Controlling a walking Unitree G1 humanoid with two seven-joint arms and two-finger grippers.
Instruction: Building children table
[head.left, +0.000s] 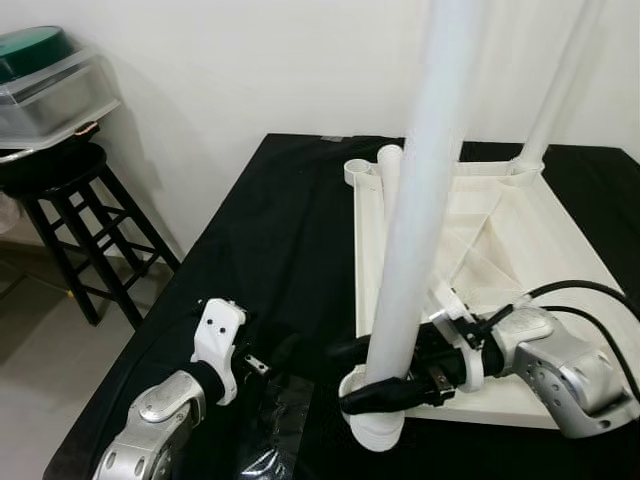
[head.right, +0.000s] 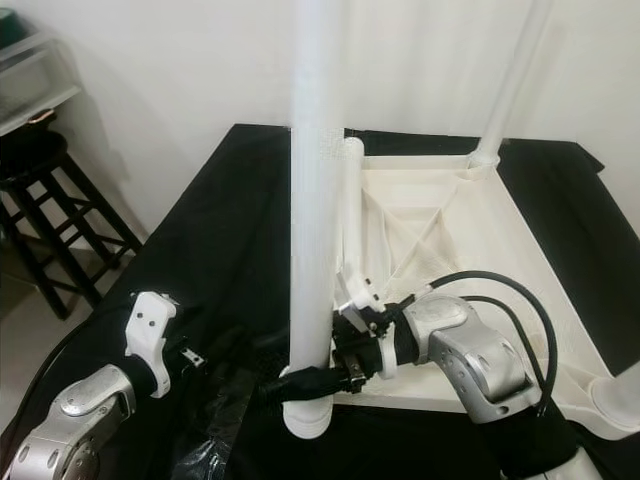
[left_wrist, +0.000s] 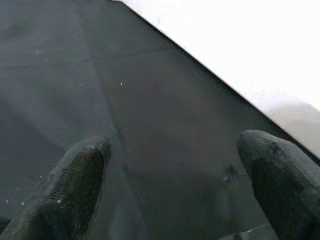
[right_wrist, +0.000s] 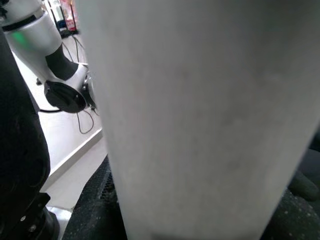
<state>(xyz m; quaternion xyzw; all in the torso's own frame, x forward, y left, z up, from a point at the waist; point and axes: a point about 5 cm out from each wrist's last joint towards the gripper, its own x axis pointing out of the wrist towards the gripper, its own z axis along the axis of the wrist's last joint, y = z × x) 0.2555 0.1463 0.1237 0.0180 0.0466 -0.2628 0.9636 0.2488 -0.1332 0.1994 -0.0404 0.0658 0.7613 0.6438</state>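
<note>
An upturned white table top (head.left: 560, 260) lies on the black-covered worktable (head.left: 270, 230). One white leg (head.left: 555, 90) stands in its far right corner. A second white leg (head.left: 420, 210) is held upright above the near left corner socket (head.left: 378, 432). My right gripper (head.left: 385, 390) is shut on the base of that second leg (right_wrist: 200, 115), its fingers (right_wrist: 92, 210) on either side. A third leg (head.left: 390, 175) rests at the far left corner. My left gripper (head.left: 285, 352) is open just left of the near leg, fingers (left_wrist: 75, 185) apart over the cloth.
A black stool (head.left: 60, 175) carrying a clear box with a green lid (head.left: 45, 80) stands left of the worktable by the white wall. Crinkled black plastic (head.left: 270, 450) lies at the front edge. Black cables (head.left: 590, 300) loop over my right arm.
</note>
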